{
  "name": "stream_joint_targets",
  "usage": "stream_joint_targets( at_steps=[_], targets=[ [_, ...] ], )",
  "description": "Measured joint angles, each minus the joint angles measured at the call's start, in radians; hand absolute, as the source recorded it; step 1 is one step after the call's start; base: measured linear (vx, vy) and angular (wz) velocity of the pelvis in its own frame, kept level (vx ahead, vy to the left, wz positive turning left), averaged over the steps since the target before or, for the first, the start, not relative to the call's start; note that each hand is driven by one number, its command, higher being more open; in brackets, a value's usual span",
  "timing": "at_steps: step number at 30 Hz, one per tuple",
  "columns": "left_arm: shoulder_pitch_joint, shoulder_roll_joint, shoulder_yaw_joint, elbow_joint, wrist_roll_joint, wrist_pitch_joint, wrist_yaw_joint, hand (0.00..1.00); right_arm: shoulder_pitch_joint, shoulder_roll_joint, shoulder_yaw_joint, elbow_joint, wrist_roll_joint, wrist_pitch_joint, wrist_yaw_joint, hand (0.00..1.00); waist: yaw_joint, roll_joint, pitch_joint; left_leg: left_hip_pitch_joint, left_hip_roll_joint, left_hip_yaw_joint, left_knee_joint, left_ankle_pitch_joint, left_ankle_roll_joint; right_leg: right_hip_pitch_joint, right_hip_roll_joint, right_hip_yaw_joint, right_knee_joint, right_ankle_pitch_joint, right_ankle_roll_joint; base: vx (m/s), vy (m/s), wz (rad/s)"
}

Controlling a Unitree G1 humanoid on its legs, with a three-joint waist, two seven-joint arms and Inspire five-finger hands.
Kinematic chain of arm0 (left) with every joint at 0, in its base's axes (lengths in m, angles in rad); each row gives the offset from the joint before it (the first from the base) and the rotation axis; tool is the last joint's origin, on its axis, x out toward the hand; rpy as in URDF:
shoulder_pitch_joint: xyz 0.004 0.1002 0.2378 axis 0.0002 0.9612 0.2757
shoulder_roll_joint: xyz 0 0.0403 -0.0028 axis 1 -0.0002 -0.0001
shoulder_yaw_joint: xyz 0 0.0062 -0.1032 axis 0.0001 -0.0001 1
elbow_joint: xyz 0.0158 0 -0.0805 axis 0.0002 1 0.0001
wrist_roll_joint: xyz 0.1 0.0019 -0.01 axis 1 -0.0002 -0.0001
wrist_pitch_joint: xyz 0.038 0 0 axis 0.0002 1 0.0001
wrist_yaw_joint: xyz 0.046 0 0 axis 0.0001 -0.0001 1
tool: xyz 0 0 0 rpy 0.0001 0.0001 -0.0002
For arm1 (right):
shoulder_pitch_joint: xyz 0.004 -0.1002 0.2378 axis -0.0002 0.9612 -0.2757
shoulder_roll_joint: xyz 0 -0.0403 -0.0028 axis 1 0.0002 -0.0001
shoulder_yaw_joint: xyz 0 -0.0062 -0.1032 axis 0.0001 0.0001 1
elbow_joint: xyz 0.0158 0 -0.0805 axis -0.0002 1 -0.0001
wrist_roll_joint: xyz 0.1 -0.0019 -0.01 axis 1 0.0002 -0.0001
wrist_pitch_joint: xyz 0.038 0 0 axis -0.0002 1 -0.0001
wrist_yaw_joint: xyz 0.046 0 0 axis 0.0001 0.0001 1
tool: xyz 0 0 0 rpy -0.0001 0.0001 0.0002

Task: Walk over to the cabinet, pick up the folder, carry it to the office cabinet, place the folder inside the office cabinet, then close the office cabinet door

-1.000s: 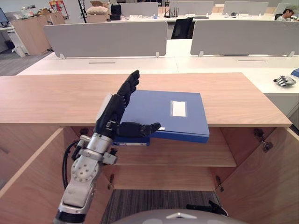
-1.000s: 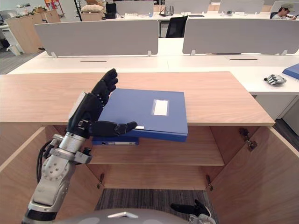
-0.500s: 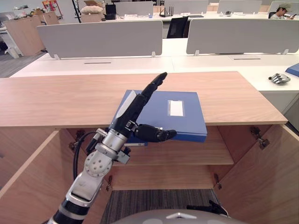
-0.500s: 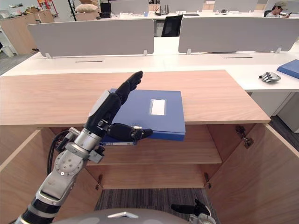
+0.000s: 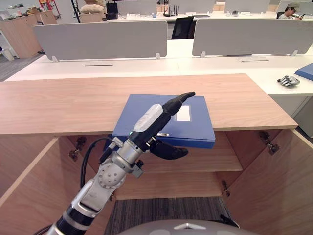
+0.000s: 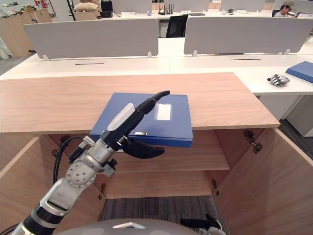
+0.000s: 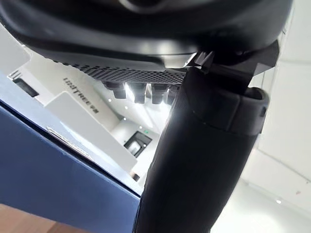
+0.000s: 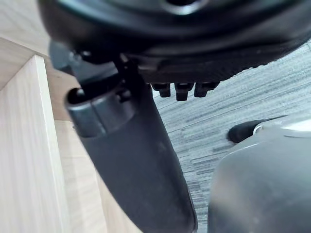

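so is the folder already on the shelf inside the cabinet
No, the blue folder lies flat on the cabinet top, its front edge overhanging, with the open left hand over it.

You get bright, even overhead light; soft shadow under the counter (image 5: 58, 105) top; ceiling (image 7: 146, 109) glares white in left wrist view.

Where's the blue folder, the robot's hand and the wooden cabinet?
blue folder (image 5: 196, 128), left eye view, its bare cover.
left hand (image 5: 152, 119), left eye view, back of the hand.
wooden cabinet (image 5: 58, 105), left eye view, its bare top.
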Motion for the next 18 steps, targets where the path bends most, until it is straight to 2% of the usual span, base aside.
stream_joint_targets(
  at_steps=[9, 18],
  targets=[
    [0.0, -0.016, 0.0, -0.007, 0.164, -0.006, 0.071, 1.0, 0.0, 0.001, 0.001, 0.014, 0.002, -0.002, -0.011, 1.0, 0.002, -0.01, 0.007, -0.004, -0.001, -0.014, 0.002, 0.0, 0.0, 0.005, -0.001, -0.007, -0.001, 0.0, 0.0, 0.0, 0.0, 0.03],
    [0.007, -0.021, -0.001, -0.064, 0.196, -0.024, 0.071, 1.0, 0.003, 0.002, 0.004, 0.018, 0.002, -0.002, -0.015, 1.0, 0.002, -0.012, 0.008, -0.004, -0.002, -0.021, 0.002, 0.0, 0.0, 0.008, -0.002, -0.007, -0.005, 0.0, 0.0, 0.0, -0.006, 0.01]
  ],
)
